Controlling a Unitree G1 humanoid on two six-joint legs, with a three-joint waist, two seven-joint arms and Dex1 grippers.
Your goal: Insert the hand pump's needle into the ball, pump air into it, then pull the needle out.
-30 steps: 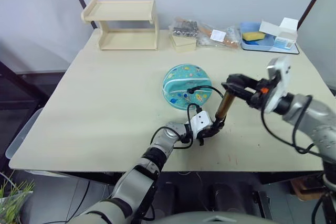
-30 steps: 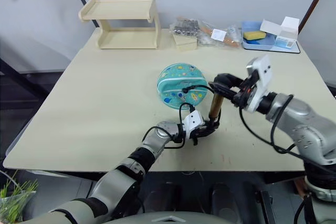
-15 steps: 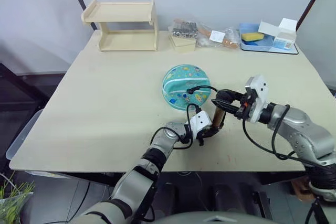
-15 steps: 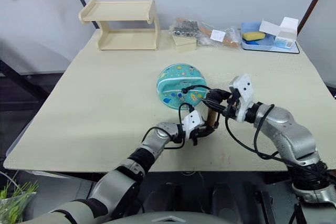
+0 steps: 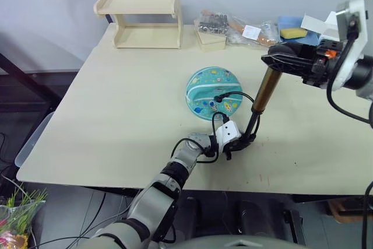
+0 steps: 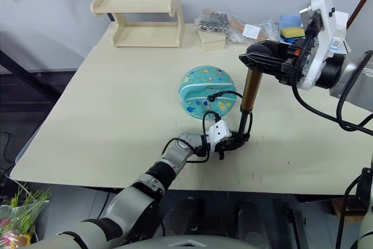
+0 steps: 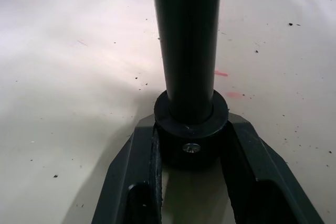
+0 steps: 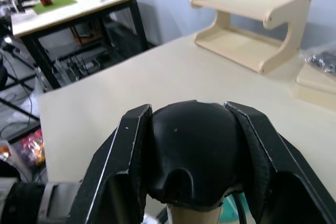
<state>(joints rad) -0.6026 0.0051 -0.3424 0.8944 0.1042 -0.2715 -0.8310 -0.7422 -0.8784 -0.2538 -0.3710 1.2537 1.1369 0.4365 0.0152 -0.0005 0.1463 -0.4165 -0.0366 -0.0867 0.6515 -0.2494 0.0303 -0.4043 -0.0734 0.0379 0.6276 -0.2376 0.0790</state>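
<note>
Two grippers share the pump [image 5: 261, 98] now; our left gripper [image 5: 240, 142] pinches its black base cap against the table [image 5: 116, 103] near the front edge, the fingers [image 7: 137, 182] pressed to either side of the cap in the left wrist view; our right gripper [image 6: 259, 62] clamps the black handle [image 8: 191, 156] at the top, a finger on each side of the knob. Half a second ago the handle sat low, close over the base, with the gold barrel short between them; now the handle is lifted high and the barrel and dark rod stand stretched out, nearly upright, leaning a little toward the right edge. We read this as the upstroke of a pumping cycle; the base has not shifted from its spot.

The ball [image 5: 214, 93] lies at the middle of the table, just behind the pump, a flattened dome; the hose [image 5: 232, 94] loops from the base up onto its near side. The needle itself is too small for us to make out, so we cannot tell how deep it sits; the hose end rests on the ball, which suggests it is in.

We judge the task to be mid-pumping; the ball looks slack, so more strokes seem due before the needle comes out.
</note>
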